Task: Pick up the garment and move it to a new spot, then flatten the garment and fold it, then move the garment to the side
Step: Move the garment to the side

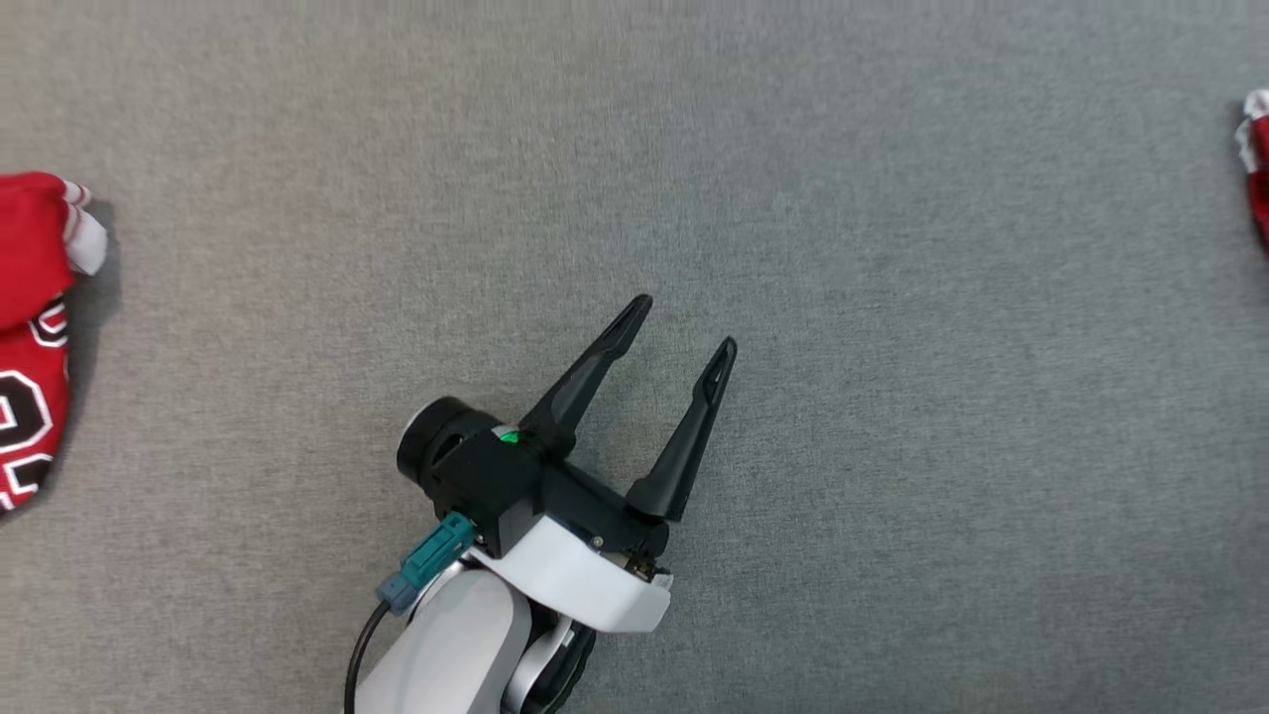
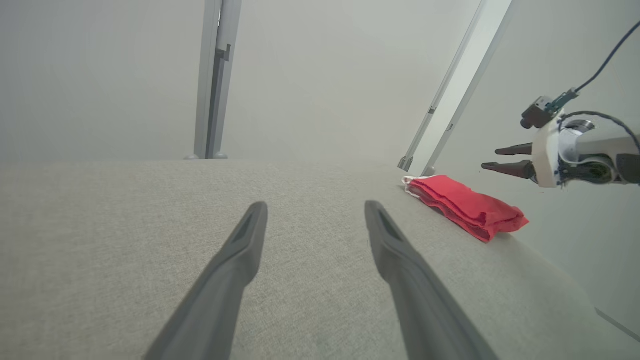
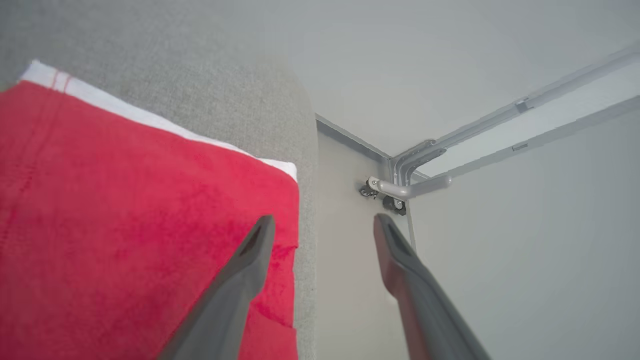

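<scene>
Red folded garment [image 2: 465,205] lies at your table [image 2: 125,225] edge; your right pincer [image 3: 324,220] hangs spread and empty over its border, your left pincer [image 1: 683,324] equally spread.

Left end effector [image 1: 684,324] sits mid-worktop [image 1: 892,297], low in head view, fingers pointing up and right. Jersey [image 1: 30,327] lies on the worktop at the far left edge; garment [image 1: 1257,149] lies at the far right edge, well apart. From the left wrist: garment along the worktop's right rim, right end effector [image 2: 491,158] above and just beyond it. Right wrist: one finger over garment, the other past the worktop's edge.
</scene>
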Robot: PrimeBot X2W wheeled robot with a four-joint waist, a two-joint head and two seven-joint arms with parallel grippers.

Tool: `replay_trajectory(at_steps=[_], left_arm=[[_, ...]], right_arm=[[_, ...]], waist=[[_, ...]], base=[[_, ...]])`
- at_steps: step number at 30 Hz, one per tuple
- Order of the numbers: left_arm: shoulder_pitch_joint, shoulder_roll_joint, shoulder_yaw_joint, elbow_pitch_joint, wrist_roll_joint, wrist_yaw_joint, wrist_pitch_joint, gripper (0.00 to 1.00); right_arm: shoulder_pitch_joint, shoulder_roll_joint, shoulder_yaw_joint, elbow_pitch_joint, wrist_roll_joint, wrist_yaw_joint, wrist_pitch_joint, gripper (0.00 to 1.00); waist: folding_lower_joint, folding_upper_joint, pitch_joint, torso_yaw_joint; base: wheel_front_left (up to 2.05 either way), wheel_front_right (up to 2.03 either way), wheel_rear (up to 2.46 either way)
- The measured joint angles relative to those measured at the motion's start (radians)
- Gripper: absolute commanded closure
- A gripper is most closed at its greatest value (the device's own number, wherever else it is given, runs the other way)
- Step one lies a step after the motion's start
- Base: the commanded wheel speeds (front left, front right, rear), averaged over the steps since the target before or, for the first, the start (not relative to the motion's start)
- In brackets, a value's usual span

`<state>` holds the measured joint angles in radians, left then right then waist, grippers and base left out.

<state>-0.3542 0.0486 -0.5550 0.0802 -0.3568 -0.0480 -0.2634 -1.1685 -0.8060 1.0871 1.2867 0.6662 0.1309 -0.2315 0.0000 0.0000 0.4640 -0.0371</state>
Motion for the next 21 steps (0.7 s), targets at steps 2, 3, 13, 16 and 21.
replay_trajectory(at_steps=[2,3,13,16,21], left_arm=[[0.014,0.0,0.002,0.002,-0.012,0.006,0.0,0.0],[0.022,0.0,0.007,0.002,-0.017,0.012,0.0,0.0],[0.122,0.001,0.135,0.024,-0.012,0.08,0.0,0.0],[0.163,0.0,0.171,0.033,-0.005,0.092,0.0,0.0],[0.238,0.0,0.234,0.058,0.006,0.102,0.0,0.0]], right_arm=[[0.007,0.023,-0.035,0.003,0.015,0.0,-0.011,0.0],[0.014,0.044,-0.04,0.003,0.009,0.0,-0.017,0.0],[0.164,0.221,-0.298,-0.258,0.005,0.0,-0.03,0.0],[0.265,0.251,-0.409,-0.369,-0.046,0.0,-0.03,0.0],[0.468,0.344,-0.597,-0.546,-0.142,0.0,-0.032,0.0]], waist=[[0.0,0.0,-0.03,0.002],[0.0,0.0,-0.047,0.003],[0.0,0.0,-0.255,0.01],[0.0,0.0,-0.321,0.017],[0.0,0.0,-0.421,0.032]], base=[[0.0,0.0,0.0],[0.0,0.0,0.0],[0.0,0.0,0.0],[0.0,0.0,0.0],[0.0,0.0,0.0]])
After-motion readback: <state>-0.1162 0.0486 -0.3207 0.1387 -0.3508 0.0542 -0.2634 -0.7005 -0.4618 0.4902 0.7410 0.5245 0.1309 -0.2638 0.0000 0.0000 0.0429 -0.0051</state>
